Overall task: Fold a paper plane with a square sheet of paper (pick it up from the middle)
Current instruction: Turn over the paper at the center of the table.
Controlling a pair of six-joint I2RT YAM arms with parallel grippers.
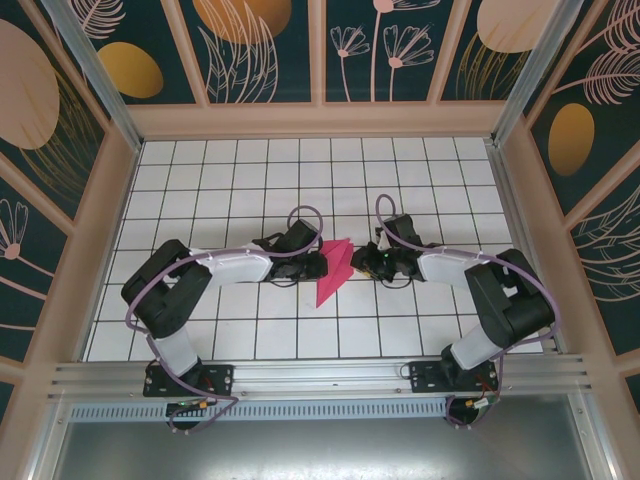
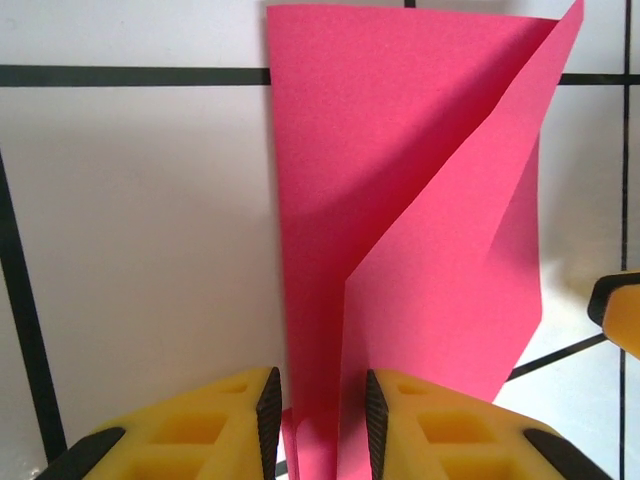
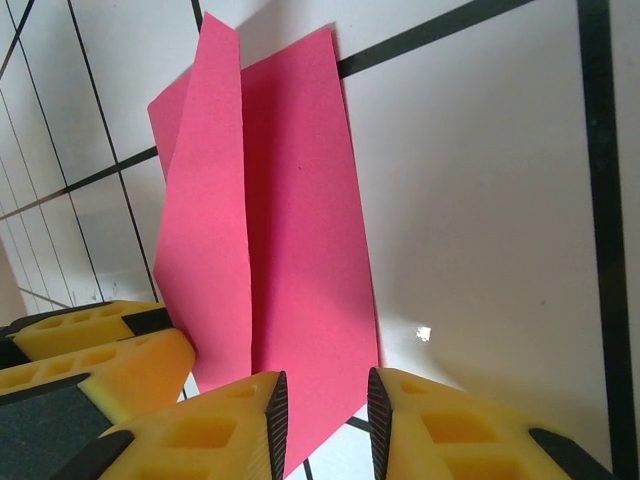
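Pink paper plane (image 1: pixel 334 272), partly folded.
Narrow, pointed, creased lengthwise, one flap standing up; lies mid-counter (image 1: pixel 250 190), tip toward the near edge.

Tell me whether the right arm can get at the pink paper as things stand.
Probably yes: the right claw straddles an edge of the pink paper, jaws apart, nothing else between. The left claw sits at the opposite edge.

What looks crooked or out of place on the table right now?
The pink paper isn't lying flat: one flap stands up along a slanted fold, between the left gripper and right gripper. No tears or spills visible.
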